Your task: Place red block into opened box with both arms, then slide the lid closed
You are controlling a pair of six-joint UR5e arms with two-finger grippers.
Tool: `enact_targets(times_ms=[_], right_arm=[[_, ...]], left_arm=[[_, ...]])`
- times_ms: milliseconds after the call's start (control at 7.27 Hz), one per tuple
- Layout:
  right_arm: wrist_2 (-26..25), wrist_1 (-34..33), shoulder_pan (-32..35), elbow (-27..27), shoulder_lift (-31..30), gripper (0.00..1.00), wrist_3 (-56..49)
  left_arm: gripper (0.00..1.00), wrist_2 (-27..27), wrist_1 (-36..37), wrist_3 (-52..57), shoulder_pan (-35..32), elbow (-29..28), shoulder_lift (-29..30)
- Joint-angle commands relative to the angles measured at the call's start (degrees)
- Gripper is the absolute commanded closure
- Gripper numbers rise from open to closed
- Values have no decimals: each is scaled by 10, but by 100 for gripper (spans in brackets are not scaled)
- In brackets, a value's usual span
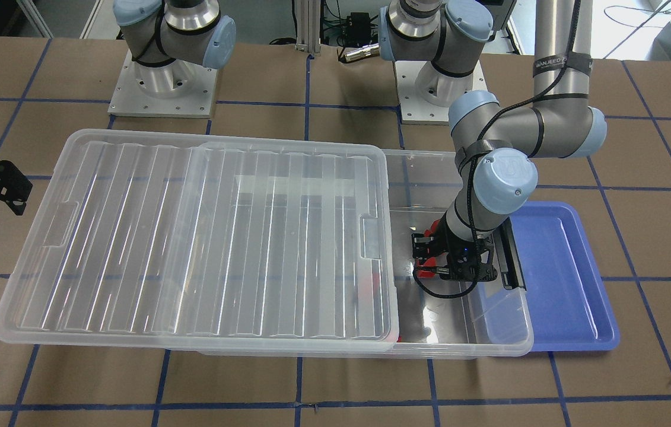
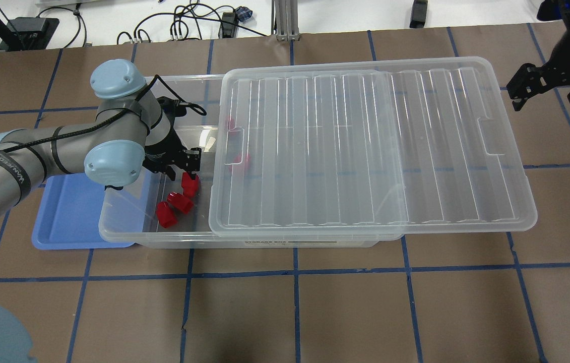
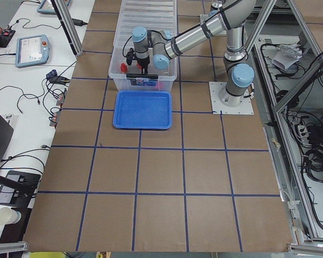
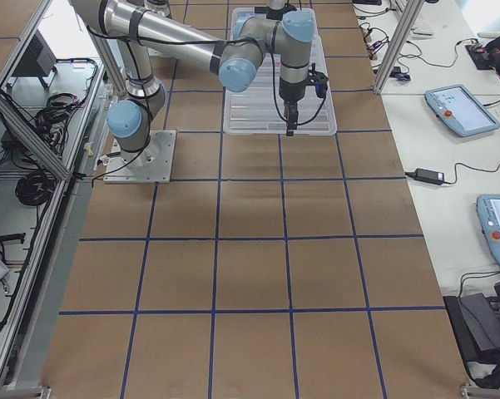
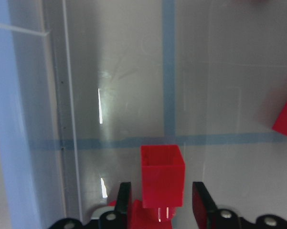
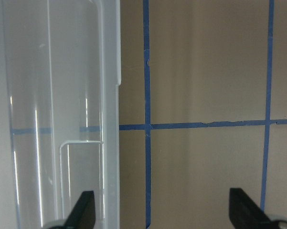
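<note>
A brown worktop crossed by blue tape lines fills most of the frame. From a grey base plate at the left, the near silver-grey jointed robot arm with light-blue joint caps stretches across the upper frame. Its black gripper points down at the near edge of a clear ribbed plastic lid, upper centre. Grey-white control tablets lie along the right edge.
</note>
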State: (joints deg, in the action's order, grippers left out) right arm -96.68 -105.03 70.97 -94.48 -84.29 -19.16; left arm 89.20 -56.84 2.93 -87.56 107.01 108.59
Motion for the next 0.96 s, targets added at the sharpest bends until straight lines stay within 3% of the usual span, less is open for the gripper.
enact_targets(times_ms=[0, 275, 550, 826], right_arm=[[-4, -5, -1, -1, 3, 0, -1], [-5, -5, -6, -2, 15, 0, -1], [-5, -6, -19, -1, 29, 0, -1], [-9, -5, -21, -3, 37, 0, -2]], left_arm=[[0, 5, -35, -5, -4, -39, -17], [0, 5, -109, -7, -5, -81, -44], [0, -2, -270, -58, -22, -200, -65], [0, 2, -378, -58, -50, -295, -79]])
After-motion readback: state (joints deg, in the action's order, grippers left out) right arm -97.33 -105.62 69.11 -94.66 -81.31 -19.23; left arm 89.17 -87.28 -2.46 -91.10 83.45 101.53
